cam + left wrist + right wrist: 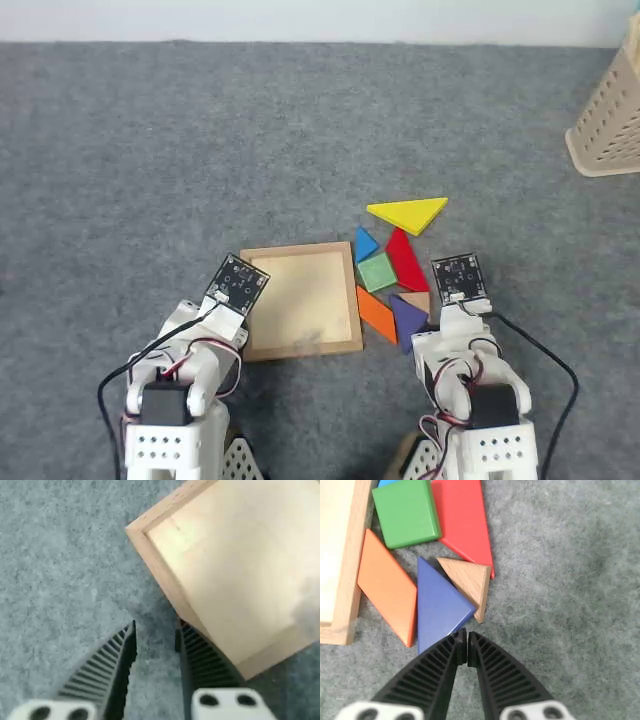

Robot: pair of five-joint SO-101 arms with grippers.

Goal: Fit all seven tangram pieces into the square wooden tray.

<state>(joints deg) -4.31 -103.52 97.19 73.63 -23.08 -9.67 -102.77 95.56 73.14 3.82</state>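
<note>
The square wooden tray (300,345) lies empty on the grey carpet. To its right lie the seven pieces: a yellow triangle (410,212), a small blue triangle (364,243), a green square (376,271), a red triangle (405,258), an orange parallelogram (376,313), a dark blue triangle (407,318) and a bare wooden triangle (415,300). My left gripper (155,630) hangs open at the tray's left wall (160,570), one finger (200,655) over the rim. My right gripper (467,639) is shut on nothing, its tips at a corner of the dark blue triangle (437,602).
A beige slatted basket (610,110) stands at the far right edge. Open carpet stretches behind and to the left of the tray. In the right wrist view the orange parallelogram (387,587) lies against the tray's wall (357,520).
</note>
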